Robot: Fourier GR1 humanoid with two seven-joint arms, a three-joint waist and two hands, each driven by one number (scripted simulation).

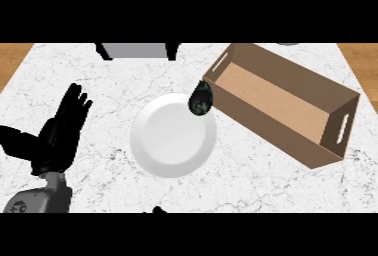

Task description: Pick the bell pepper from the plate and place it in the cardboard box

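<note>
nearest of all is the grey forearm [37, 199] at the bottom left, with a round mark on it that is too small to read. up from it is the left hand [59, 132], black, with its fingers straight, spread apart and pointing up. it holds nothing and touches nothing.

to the right of the hand, a little way off, lies the white plate [171, 140]. it is bare in the middle. past the plate's far right edge sits the bell pepper [200, 98], dark green and shiny. it rests on the plate's rim and looks to be touching the wall of the cardboard box [284, 102]. the pepper is outside the box. the box is brown, open on top, turned at a slant, with a long slot for carrying cut in its right end. no words can be seen on the box.

far up from the hand, at the top edge, is a grey thing [136, 50] with black sides. i cannot tell what it is.

only a small black tip of the right hand shows, at the bottom edge.
</note>
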